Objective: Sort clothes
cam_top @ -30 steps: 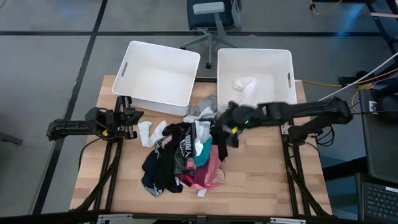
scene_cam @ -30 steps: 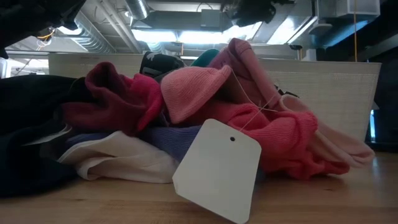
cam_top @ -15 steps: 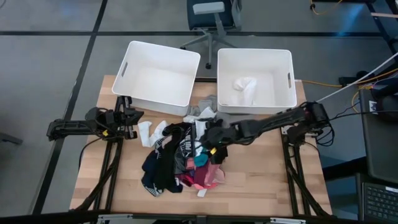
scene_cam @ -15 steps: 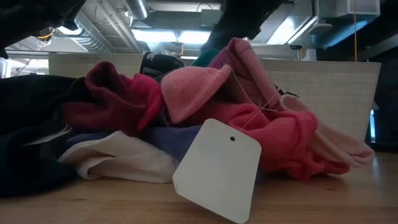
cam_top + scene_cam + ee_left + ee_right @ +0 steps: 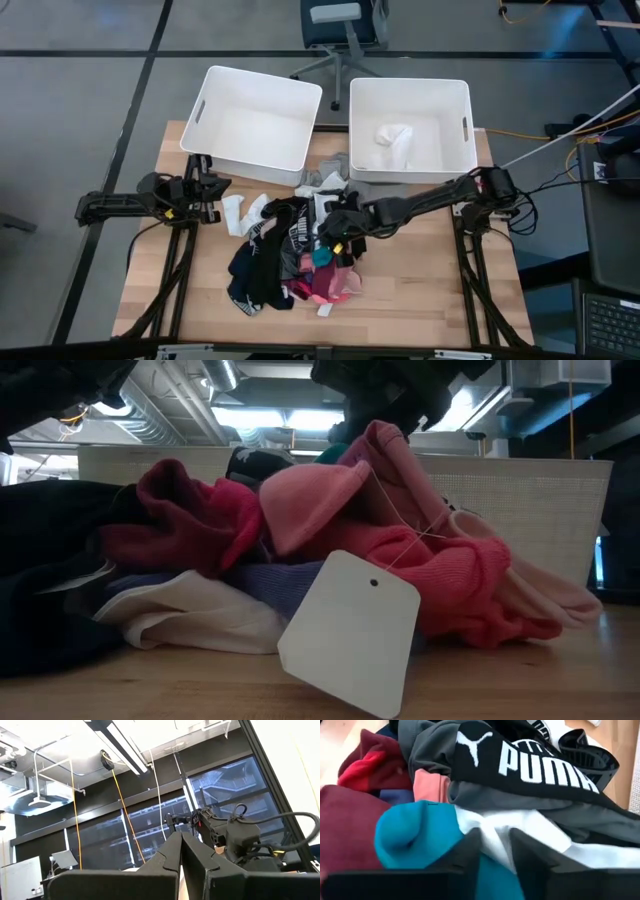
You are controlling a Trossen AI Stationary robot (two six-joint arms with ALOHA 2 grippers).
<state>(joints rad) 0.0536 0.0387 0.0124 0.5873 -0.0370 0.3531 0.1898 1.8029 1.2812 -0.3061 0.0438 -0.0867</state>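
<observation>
Reaching low over the clothes (image 5: 290, 258), right gripper (image 5: 333, 238) jaws narrowed around white fabric (image 5: 520, 832).

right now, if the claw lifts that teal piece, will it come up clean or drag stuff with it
The teal garment looks soft and bunched, so it would probably sag from the right claw. It lies tangled against white fabric, which may drag along. Probably light.

Even, soft overhead light on the desk (image 5: 420, 280); faint shadows only. Backlit at desk level: ceiling lights (image 5: 270, 418) blown out, paper tag (image 5: 350, 632) soft. Glare from ceiling strip light (image 5: 122, 752). Wrist close-up of clothes (image 5: 485, 800) blurred at near edge.
</observation>
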